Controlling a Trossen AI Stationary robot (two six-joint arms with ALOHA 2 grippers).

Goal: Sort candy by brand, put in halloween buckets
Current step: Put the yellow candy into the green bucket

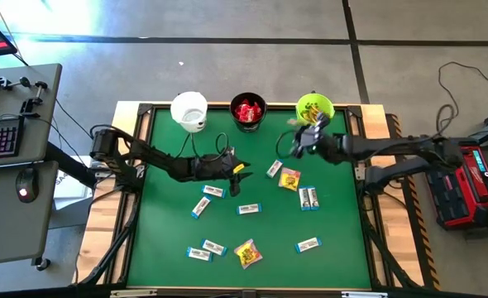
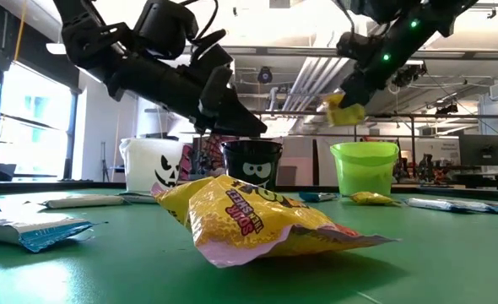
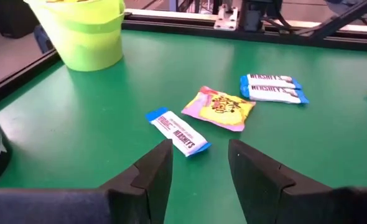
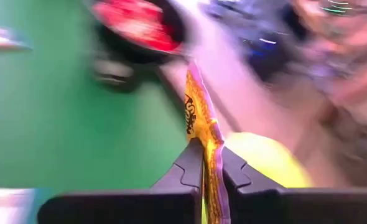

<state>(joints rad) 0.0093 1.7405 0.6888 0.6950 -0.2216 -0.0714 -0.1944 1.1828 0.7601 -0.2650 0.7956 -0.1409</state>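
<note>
Yellow "SOUR" packet [image 2: 257, 221] nearest, right claw [image 4: 212, 163] pinching yellow-and-pink packet [image 4: 203, 134], left claw [image 3: 199, 155] spread

One camera looked straight down; another sat level on the table [image 1: 335, 207]. Both caught the green bucket [image 1: 314, 107], centre-right.
</note>
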